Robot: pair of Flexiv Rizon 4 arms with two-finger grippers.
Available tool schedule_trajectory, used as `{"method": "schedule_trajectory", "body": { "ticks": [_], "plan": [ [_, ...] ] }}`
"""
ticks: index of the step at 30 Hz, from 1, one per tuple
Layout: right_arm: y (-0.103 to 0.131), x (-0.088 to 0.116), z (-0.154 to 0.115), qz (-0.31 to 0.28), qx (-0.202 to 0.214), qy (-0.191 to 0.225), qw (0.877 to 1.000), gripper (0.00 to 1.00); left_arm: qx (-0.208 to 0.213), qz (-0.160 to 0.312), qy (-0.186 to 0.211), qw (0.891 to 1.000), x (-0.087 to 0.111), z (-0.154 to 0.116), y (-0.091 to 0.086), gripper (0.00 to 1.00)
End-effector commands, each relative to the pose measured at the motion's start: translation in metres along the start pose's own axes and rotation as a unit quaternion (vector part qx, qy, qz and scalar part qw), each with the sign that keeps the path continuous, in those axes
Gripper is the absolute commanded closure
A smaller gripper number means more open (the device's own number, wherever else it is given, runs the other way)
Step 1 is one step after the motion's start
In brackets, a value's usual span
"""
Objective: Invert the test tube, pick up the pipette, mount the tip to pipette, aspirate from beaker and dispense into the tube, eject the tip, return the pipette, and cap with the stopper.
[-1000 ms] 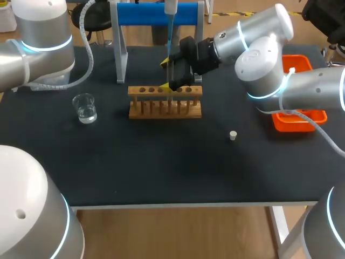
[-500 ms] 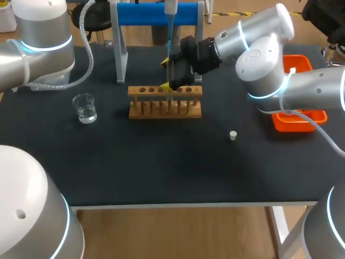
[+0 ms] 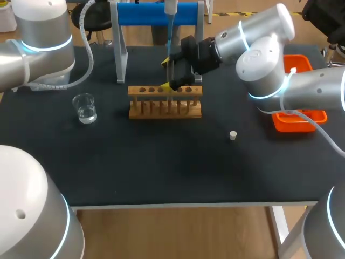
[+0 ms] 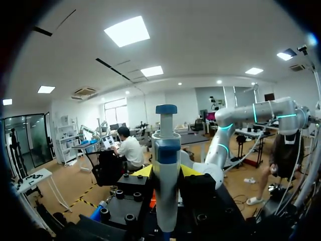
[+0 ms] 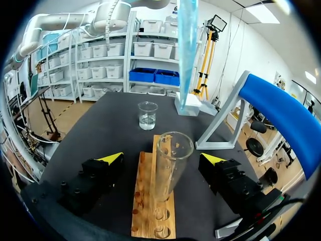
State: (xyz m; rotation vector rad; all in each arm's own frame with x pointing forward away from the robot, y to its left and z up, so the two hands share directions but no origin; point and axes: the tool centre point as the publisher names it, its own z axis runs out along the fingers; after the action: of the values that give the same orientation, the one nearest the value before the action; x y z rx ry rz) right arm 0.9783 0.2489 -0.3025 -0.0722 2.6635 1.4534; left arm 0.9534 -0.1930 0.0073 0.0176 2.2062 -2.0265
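right gripper (image 5: 161,157) spread around the upright test tube (image 5: 169,165) in the wooden rack (image 3: 161,111), upper middle: an off-centre squeeze could tip it.

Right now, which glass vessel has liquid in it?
The beaker, standing apart from the rack; the tube upright in the rack looks empty.
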Motion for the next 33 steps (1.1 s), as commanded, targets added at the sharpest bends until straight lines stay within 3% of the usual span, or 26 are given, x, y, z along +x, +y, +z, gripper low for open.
{"method": "schedule_trajectory", "body": {
  "ticks": [1, 33],
  "plan": [
    [0.0, 0.001, -0.002, 0.0, 0.0, 0.0, 1.0, 0.0, 0.003, -0.001, 0.002, 1.0, -0.001, 0.0, 0.001, 1.0],
    [0.0, 0.001, -0.002, 0.0, 0.0, 0.0, 1.0, 0.0, 0.017, -0.023, 0.003, 1.0, -0.002, 0.001, 0.014, 1.0]
  ]
}}
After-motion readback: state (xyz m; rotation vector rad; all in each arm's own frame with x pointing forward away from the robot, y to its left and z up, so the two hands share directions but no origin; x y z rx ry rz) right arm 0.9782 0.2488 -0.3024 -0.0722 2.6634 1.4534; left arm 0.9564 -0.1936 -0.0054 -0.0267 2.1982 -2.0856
